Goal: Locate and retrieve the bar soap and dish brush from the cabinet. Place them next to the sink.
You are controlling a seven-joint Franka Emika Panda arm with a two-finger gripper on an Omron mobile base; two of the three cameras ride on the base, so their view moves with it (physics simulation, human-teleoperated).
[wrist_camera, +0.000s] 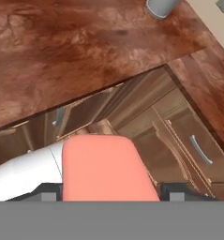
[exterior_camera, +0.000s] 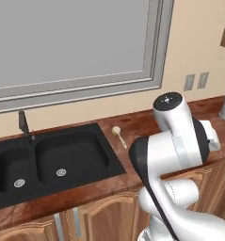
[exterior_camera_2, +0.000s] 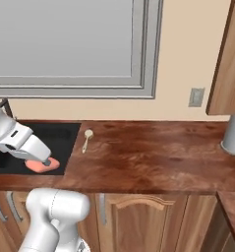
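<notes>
My gripper (exterior_camera_2: 46, 162) is shut on the salmon-pink bar soap (exterior_camera_2: 42, 168), which it holds in the air in front of the counter. In the hand view the bar soap (wrist_camera: 106, 168) sits between the two fingertips (wrist_camera: 48, 192), with the counter front and lower cabinet doors beneath it. The dish brush (exterior_camera_2: 87, 138) lies on the wood counter just right of the sink, as does the dish brush (exterior_camera: 118, 135) in the left base view, apart from the gripper. A corner of the brown wall cabinet (exterior_camera_2: 228, 64) hangs at the upper right.
The sink (exterior_camera: 81, 174) has two basins and a slim black faucet (exterior_camera: 23, 124). A grey cylinder (exterior_camera_2: 233, 134) stands on the counter far right, below the cabinet. A wall outlet (exterior_camera_2: 195, 97) sits above the brown counter (exterior_camera_2: 153, 157). My own arm blocks the right of the left base view.
</notes>
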